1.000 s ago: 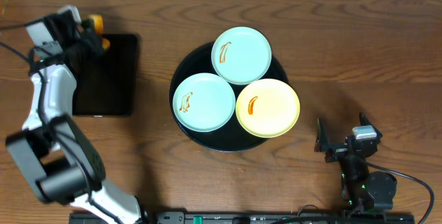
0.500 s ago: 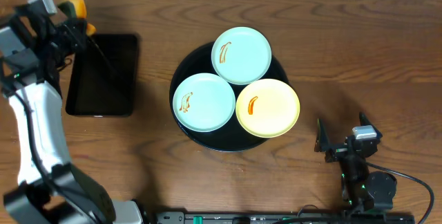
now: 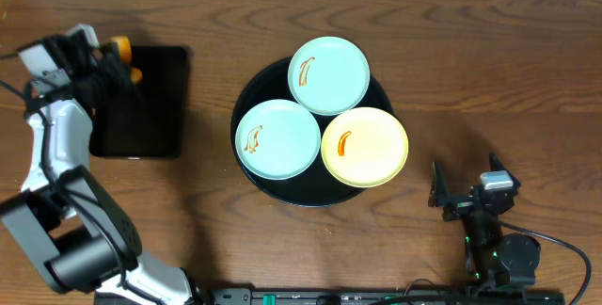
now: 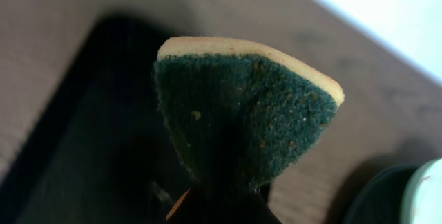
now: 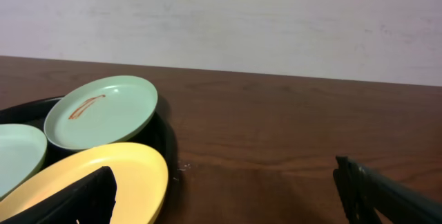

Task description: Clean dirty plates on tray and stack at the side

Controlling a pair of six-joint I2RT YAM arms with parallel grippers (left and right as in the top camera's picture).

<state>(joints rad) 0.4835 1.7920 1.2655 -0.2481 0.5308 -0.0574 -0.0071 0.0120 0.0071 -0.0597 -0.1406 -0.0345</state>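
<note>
Bare desk [image 3: 489,70] lies open right of the round black tray [image 3: 292,195] and in a strip between it and the rectangular black tray [image 3: 155,117]. The upper mint plate [image 3: 328,74], lower mint plate [image 3: 278,138] and yellow plate [image 3: 365,146] crowd the round tray.

wooden table [image 3: 489,60] with round tray [image 3: 259,84], rectangular tray [image 3: 155,107]

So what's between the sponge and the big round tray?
The small rectangular black tray, right by the sponge, then bare wooden table up to the round tray. The overhead view shows it.
</note>
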